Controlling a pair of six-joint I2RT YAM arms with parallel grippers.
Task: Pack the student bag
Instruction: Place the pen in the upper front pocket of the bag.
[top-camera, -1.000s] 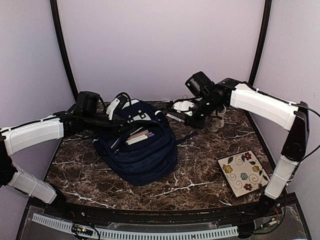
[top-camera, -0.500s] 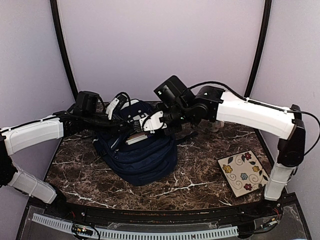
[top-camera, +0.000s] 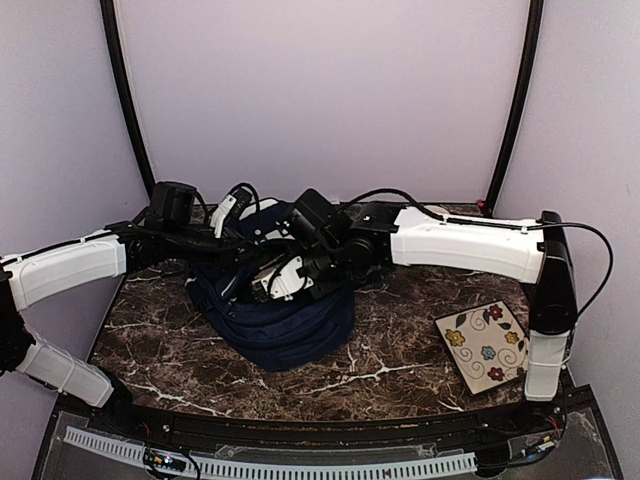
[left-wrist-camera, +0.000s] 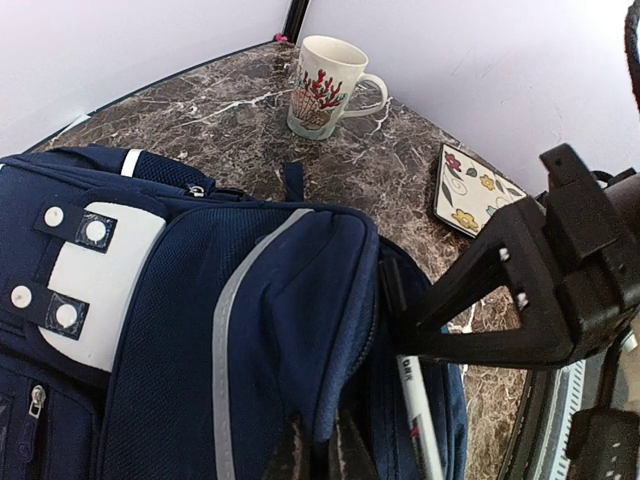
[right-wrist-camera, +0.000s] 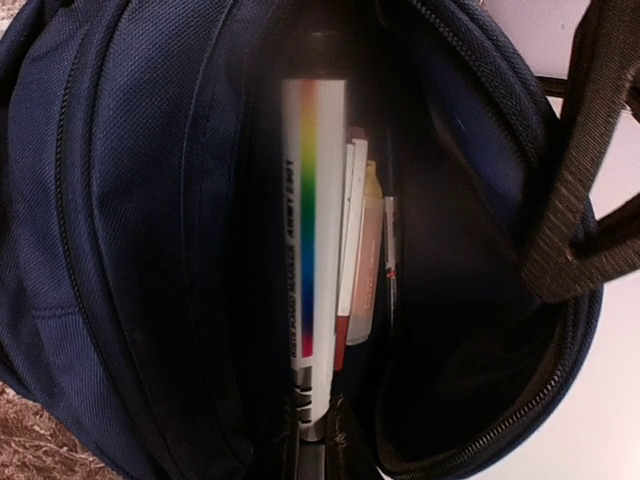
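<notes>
Dark marble surface (top-camera: 400, 350) carries the bag (top-camera: 290, 320) left of centre, its rim pinched by the left end effector (left-wrist-camera: 318, 455). Right end effector (right-wrist-camera: 318, 458) pinches a rainbow pen (right-wrist-camera: 312, 250) inside, beside other pens; packing looks well along, mug (left-wrist-camera: 325, 85) outside.

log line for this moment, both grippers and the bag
left gripper: shut on backpack rim | right gripper: shut on marker | marker: inside backpack, beside other stationery | mug: on table, unpacked
</notes>
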